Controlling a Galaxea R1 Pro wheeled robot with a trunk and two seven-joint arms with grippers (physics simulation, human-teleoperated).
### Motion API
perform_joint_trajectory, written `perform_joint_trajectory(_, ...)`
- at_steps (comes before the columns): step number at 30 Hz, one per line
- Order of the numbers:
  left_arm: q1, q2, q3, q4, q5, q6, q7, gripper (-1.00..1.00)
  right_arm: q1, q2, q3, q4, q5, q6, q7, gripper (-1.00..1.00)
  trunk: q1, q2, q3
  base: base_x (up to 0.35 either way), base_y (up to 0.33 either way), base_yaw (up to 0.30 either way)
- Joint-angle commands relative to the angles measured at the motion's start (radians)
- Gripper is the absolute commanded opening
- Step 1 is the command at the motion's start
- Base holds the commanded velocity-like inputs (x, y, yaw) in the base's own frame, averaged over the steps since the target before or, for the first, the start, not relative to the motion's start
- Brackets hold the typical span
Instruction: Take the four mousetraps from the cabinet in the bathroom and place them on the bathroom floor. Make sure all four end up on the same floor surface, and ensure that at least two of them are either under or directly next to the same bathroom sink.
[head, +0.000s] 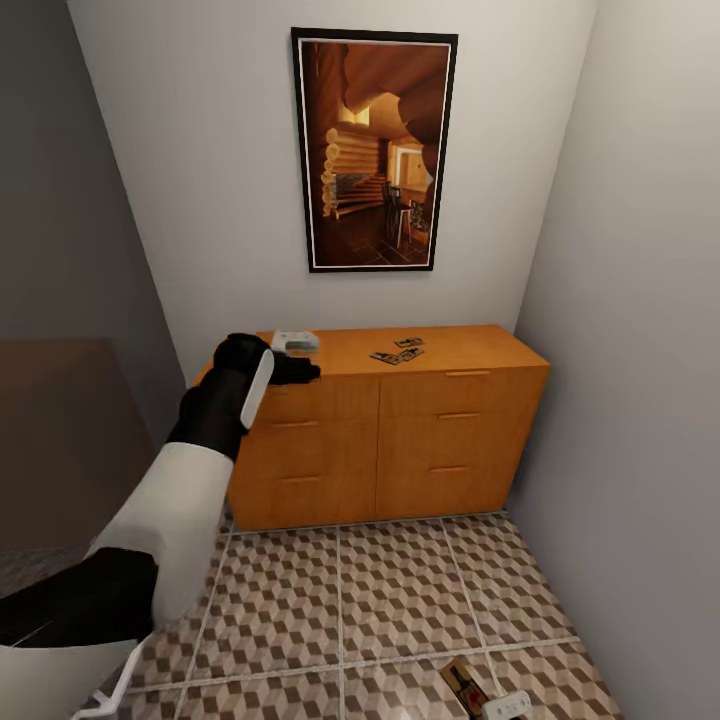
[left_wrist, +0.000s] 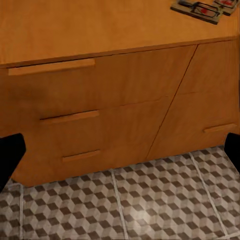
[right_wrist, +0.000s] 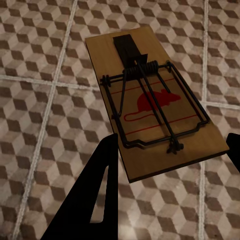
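1. The left tool (head: 300, 371) hovers at the front left edge of the cabinet (head: 440, 430), released.
2. Three mousetraps (head: 398, 352) lie on the cabinet top, two touching.
3. The right tool (right_wrist: 170, 165) grasps a fourth mousetrap (right_wrist: 150, 102) over the bathroom floor (head: 350, 600).

Four mousetraps (head: 397, 352) — one cabinet (head: 400, 440) — one picture (head: 373, 150).
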Motion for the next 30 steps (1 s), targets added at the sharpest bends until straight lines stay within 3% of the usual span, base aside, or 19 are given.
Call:
perform_joint_trajectory(1,-0.016,0.0,-0.001,0.01,-0.001,0.004,0.001,1.0,-0.001,0.0,0.007,0.0,-0.001,-0.003,0.0,-1.0,0.0,0.0,-0.001,0.0,0.0,0.0)
perform_joint_trajectory(3,-0.061,0.0,-0.001,0.033,-0.001,0.004,0.001,1.0,-0.001,0.0,0.007,-0.001,-0.001,-0.005,0.0,-1.0,0.0,0.0,-0.001,0.0,0.0,0.0)
perform_joint_trajectory(11,-0.082,0.001,-0.012,0.038,-0.002,0.006,-0.008,1.0,-0.001,-0.001,0.007,-0.001,0.0,-0.007,0.0,-1.0,0.0,0.0,-0.001,0.0,0.0,0.0)
perform_joint_trajectory(15,-0.084,0.006,-0.086,-0.034,-0.002,0.008,-0.012,1.0,-0.001,-0.002,0.007,-0.001,-0.001,-0.007,0.0,-1.0,0.0,0.0,-0.001,0.0,0.0,0.0)
perform_joint_trajectory(21,-0.078,0.011,-0.229,-0.198,0.0,0.009,-0.023,1.0,-0.001,-0.001,0.007,-0.001,-0.003,-0.008,0.001,-1.0,0.0,0.0,-0.001,0.0,0.0,0.0)
perform_joint_trajectory(30,-0.065,0.013,-0.257,-0.214,0.002,0.01,-0.024,1.0,-0.001,-0.001,0.007,-0.001,-0.004,-0.008,0.0,-1.0,0.0,0.0,-0.001,0.0,0.0,0.0)
